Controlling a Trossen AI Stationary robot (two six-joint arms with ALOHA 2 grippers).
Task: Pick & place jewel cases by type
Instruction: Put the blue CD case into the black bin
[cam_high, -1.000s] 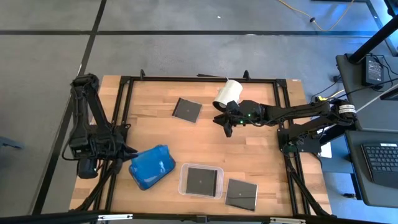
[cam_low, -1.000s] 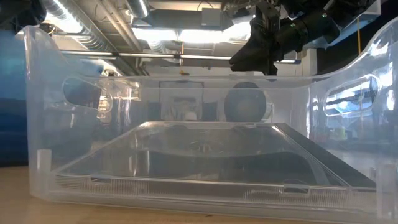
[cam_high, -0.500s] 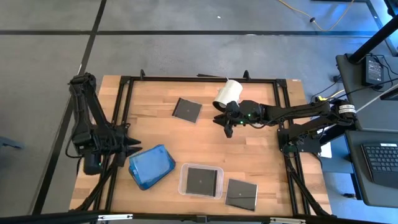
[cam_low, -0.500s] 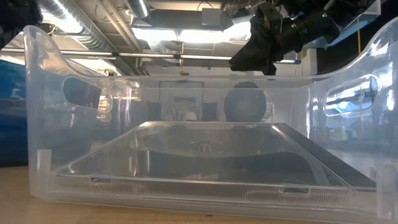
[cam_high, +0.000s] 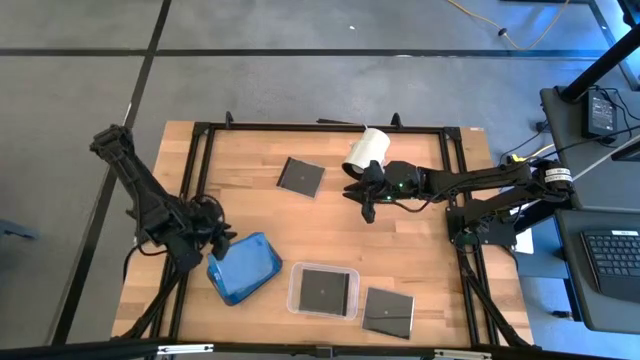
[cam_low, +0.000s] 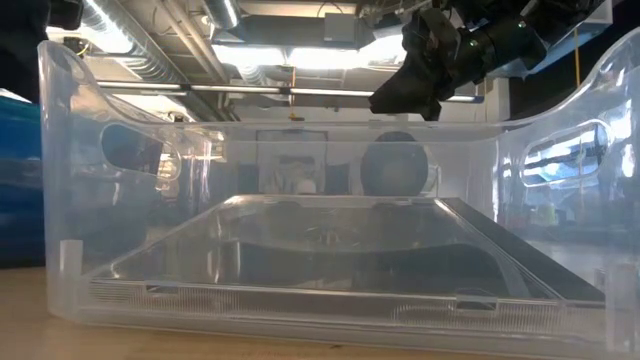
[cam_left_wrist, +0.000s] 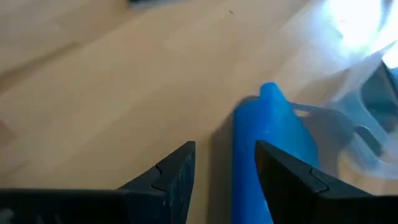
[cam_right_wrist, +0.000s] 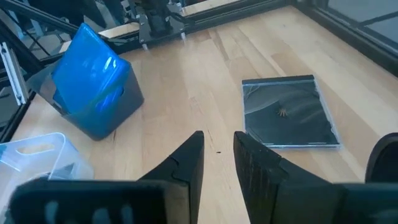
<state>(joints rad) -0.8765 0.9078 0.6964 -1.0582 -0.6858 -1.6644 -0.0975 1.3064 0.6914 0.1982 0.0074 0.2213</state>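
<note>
Wooden counter (cam_high: 330, 215) from above carries a dark case (cam_high: 300, 176) near its far edge beside a white cylinder (cam_high: 367, 151), another dark case (cam_high: 324, 290) inside a clear tray (cam_high: 294, 296), a third (cam_high: 388, 311) just right of it, and blue cases (cam_high: 243, 266) in a tray at the left, where the left gripper (cam_high: 222, 238) sits at their edge while the right gripper (cam_high: 367, 208) hovers mid-counter. Level with the counter, the clear tray (cam_low: 60, 150) fills the view with its dark case (cam_low: 330, 245) lying flat inside, the right gripper (cam_low: 405, 95) hanging above. At the wrists, the left gripper (cam_left_wrist: 224, 163) is parted and empty with a blue case (cam_left_wrist: 261, 149) just ahead, and the right gripper (cam_right_wrist: 217, 149) is nearly closed, holding nothing, over bare wood between the blue cases (cam_right_wrist: 90, 68) and a dark case (cam_right_wrist: 287, 112).
</note>
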